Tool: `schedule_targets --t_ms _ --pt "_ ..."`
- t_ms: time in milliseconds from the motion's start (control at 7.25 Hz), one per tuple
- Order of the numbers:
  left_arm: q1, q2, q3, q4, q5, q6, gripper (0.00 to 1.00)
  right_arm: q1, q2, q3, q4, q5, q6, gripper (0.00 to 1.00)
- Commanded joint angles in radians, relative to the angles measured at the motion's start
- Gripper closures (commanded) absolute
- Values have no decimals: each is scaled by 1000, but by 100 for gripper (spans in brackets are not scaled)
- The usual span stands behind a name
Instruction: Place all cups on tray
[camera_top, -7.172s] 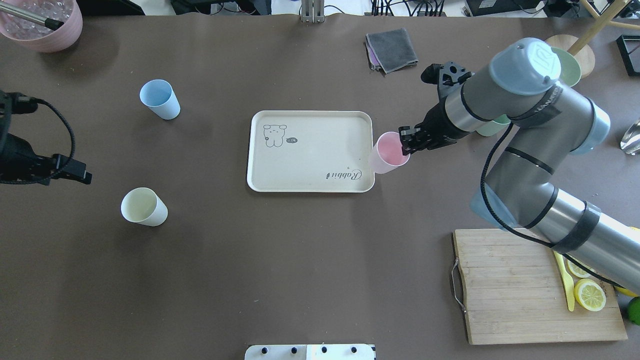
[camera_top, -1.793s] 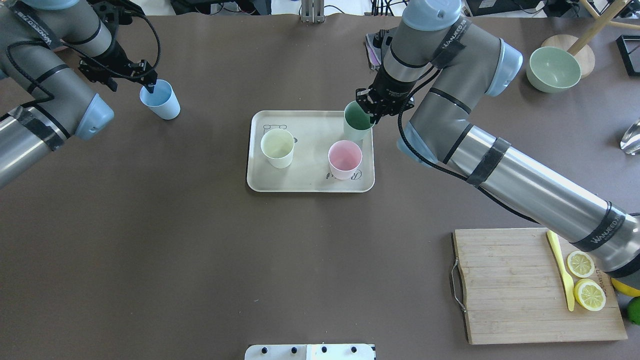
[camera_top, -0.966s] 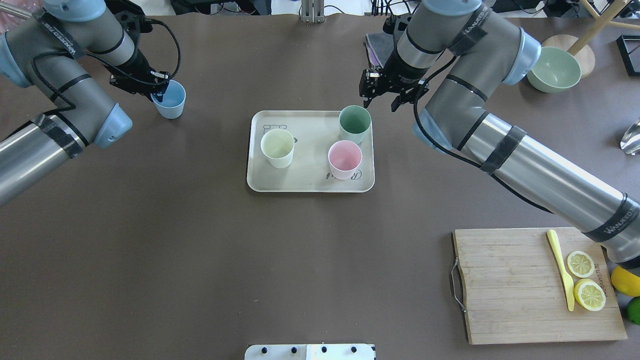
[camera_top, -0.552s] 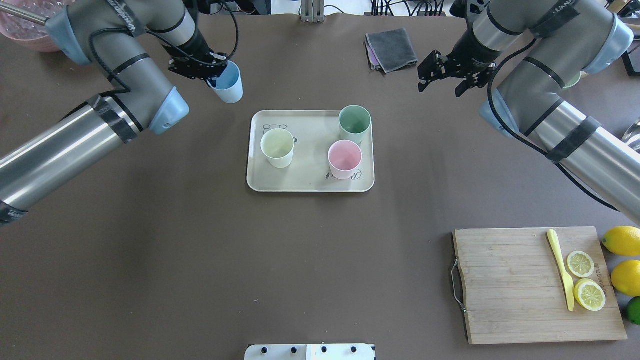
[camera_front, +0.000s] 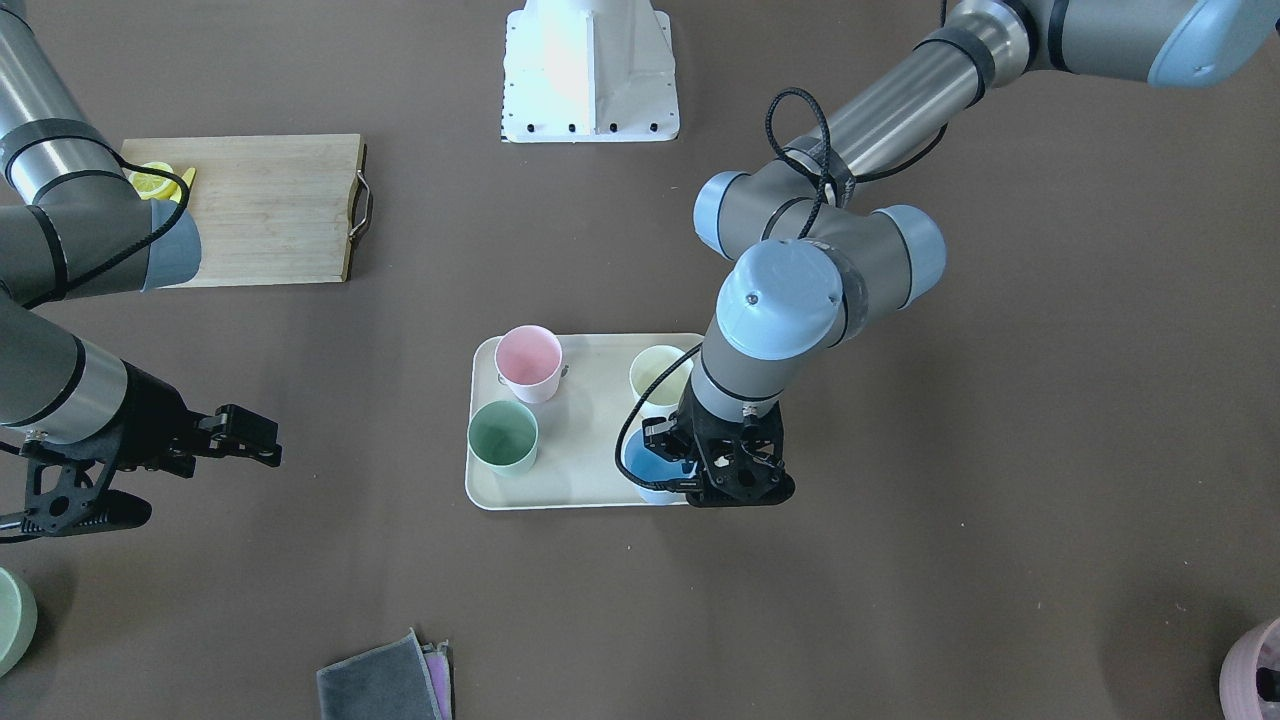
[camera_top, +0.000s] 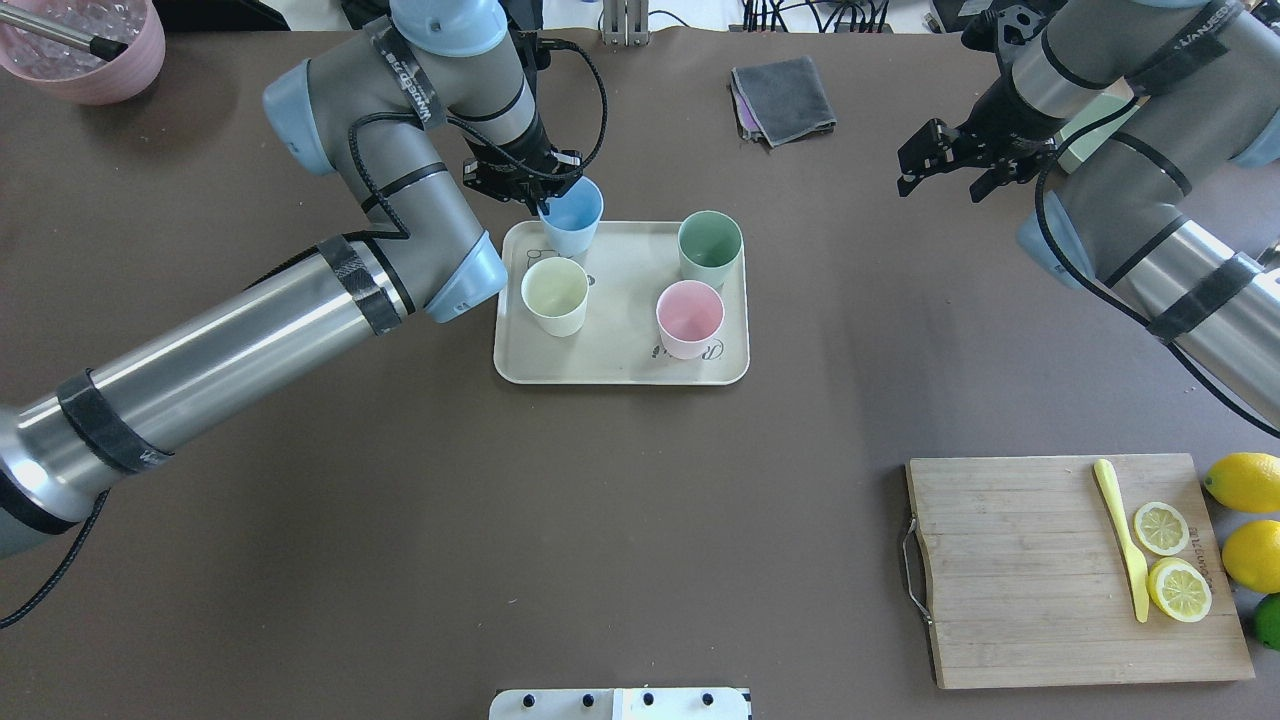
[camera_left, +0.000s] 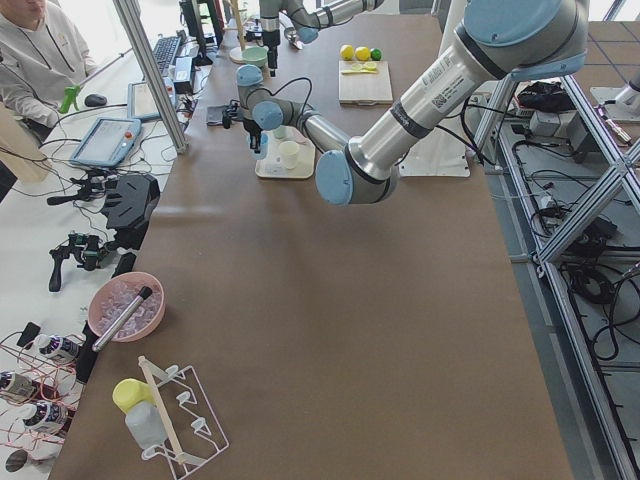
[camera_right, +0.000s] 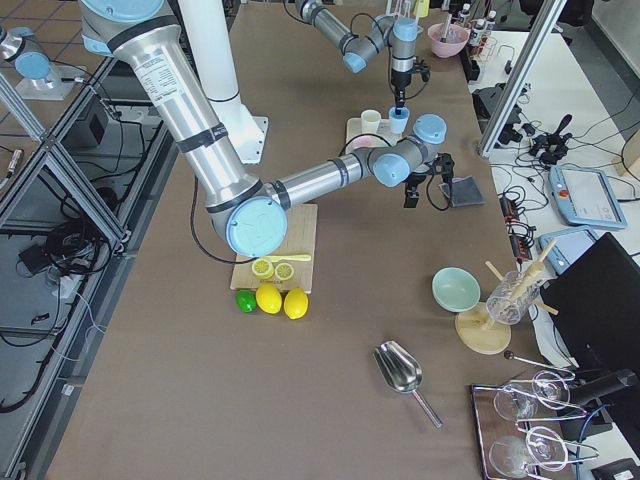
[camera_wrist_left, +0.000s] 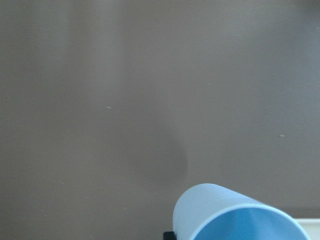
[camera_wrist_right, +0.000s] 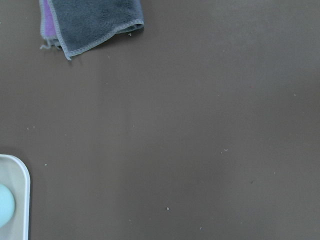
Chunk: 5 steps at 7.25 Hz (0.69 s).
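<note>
The cream tray (camera_top: 620, 362) with "Rabbit" lettering holds the cream-white cup (camera_top: 555, 294), the sage green cup (camera_top: 710, 248) and the pink cup (camera_top: 690, 318), all upright. My left gripper (camera_top: 545, 198) is shut on the rim of the light blue cup (camera_top: 573, 215) at the tray's far-left corner. I cannot tell whether that cup touches the tray. In the front view the left gripper (camera_front: 692, 470) holds the blue cup (camera_front: 648, 472) over the tray (camera_front: 580, 455). The left wrist view shows the blue cup (camera_wrist_left: 235, 215). My right gripper (camera_top: 940, 183) is open and empty, right of the tray.
A grey cloth (camera_top: 783, 97) lies beyond the tray. A wooden cutting board (camera_top: 1010, 570) with lemon slices and a yellow knife is at the near right, with whole lemons (camera_top: 1245, 520) beside it. A mauve pot (camera_top: 85, 45) stands at the far left corner.
My left arm has carried the blue cup rightward from the table's left to the tray's far-left corner. My right gripper let go of the green cup on the tray and drew back right.
</note>
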Motion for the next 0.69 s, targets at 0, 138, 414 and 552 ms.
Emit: schedule_targets --t_ms 0,138,414,552 --pt "-20 -5 22 -18 5 19 2 -2 -7 6 1 -2 -2 0" --pt "-83 48 -17 -7 -51 99 2 -1 -8 6 -2 -1 -3 0" --pt "-233 279 -195 14 -200 317 2 47 -29 17 -3 -1 -6 0" --pt "-291 377 -279 43 -205 403 2 71 -66 37 -3 -1 -60 0"
